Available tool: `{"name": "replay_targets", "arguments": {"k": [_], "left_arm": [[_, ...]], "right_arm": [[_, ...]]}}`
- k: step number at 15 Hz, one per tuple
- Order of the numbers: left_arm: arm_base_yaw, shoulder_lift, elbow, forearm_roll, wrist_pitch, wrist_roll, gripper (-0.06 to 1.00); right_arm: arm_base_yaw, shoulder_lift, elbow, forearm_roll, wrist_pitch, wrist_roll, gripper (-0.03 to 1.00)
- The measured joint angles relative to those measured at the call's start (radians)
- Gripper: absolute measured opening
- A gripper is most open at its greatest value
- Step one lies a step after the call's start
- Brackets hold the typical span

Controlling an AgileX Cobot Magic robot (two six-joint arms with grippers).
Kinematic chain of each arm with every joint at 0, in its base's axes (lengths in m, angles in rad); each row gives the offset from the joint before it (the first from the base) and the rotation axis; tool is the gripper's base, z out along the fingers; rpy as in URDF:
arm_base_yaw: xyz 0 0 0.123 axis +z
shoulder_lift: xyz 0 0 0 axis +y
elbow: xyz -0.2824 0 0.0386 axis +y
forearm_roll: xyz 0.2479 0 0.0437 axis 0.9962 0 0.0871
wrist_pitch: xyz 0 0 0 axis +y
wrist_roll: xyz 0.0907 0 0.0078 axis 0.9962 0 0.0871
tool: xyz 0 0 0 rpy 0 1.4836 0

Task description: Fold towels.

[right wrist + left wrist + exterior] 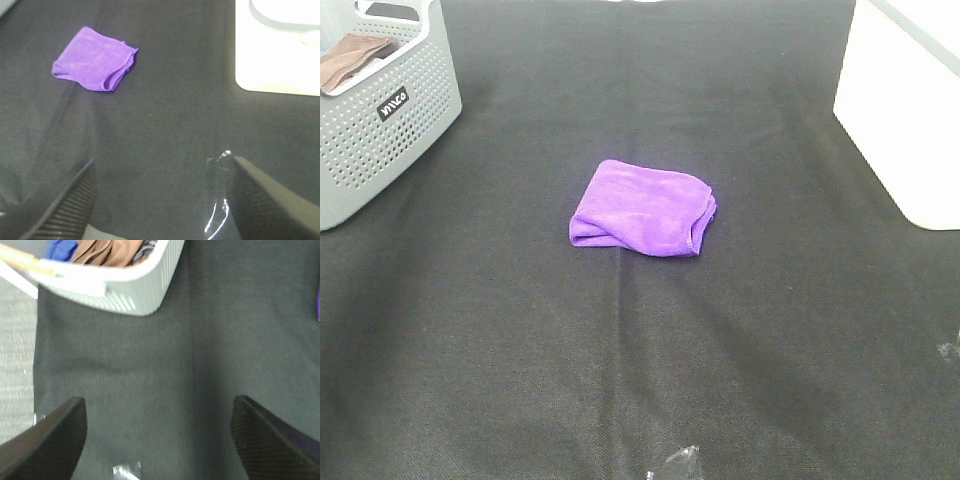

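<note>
A bright purple towel (642, 209) lies folded into a small thick packet in the middle of the dark table cloth; it also shows in the right wrist view (94, 59). A sliver of purple (318, 302) shows at the edge of the left wrist view. My left gripper (157, 440) is open and empty above bare dark cloth near the grey basket. My right gripper (160, 200) is open and empty, well away from the towel. Neither gripper shows in the high view.
A grey perforated basket (382, 120) stands at the back left and holds a brown cloth (352, 58); the left wrist view shows its corner (145, 287) with brown and blue cloth inside. A white box (908, 110) stands at the back right. Clear tape bits (220, 159) lie near the front edge.
</note>
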Motion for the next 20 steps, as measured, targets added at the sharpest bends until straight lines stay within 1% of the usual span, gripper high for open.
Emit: {"name": "replay_targets", "arguments": {"k": [3,4,5,6,8,10,11,13,14,15,16,20], "left_arm": [[0.000,-0.383,0.277,-0.009,-0.006,0.004,0.73],[0.000,-0.500,0.347,-0.009,-0.013,0.004,0.73],[0.000,-0.500,0.347,-0.009,-0.013,0.004,0.73],[0.000,-0.676,0.445,-0.012,-0.015,0.004,0.73],[0.000,-0.865,0.544,-0.012,-0.004,0.005,0.73],[0.000,-1.005,0.615,-0.013,0.017,0.006,0.73],[0.000,-1.058,0.651,-0.015,0.018,0.006,0.73],[0.000,-1.074,0.701,-0.039,0.013,0.007,0.73],[0.000,-1.075,0.714,-0.062,-0.016,0.007,0.73],[0.000,-1.075,0.735,-0.090,-0.067,0.007,0.73],[0.000,-1.075,0.748,-0.110,-0.089,0.006,0.73],[0.000,-1.075,0.752,-0.108,-0.107,-0.031,0.73]], "right_arm": [[0.000,-0.200,0.140,0.000,0.000,0.002,0.69],[0.000,-0.255,0.187,0.000,0.000,0.002,0.69],[0.000,-0.255,0.187,0.000,0.000,0.002,0.69],[0.000,-0.323,0.256,0.000,0.000,0.002,0.69],[0.000,-0.411,0.332,0.000,0.000,0.002,0.69],[0.000,-0.498,0.398,0.000,0.000,0.002,0.69],[0.000,-0.521,0.424,0.000,0.002,0.002,0.69],[0.000,-0.524,0.469,0.000,-0.002,-0.002,0.69],[0.000,-0.524,0.491,0.000,-0.027,-0.006,0.69],[0.000,-0.524,0.515,0.000,-0.054,-0.010,0.69],[0.000,-0.524,0.546,0.000,-0.085,-0.011,0.69],[0.000,-0.524,0.565,0.002,-0.109,-0.018,0.69]]}}
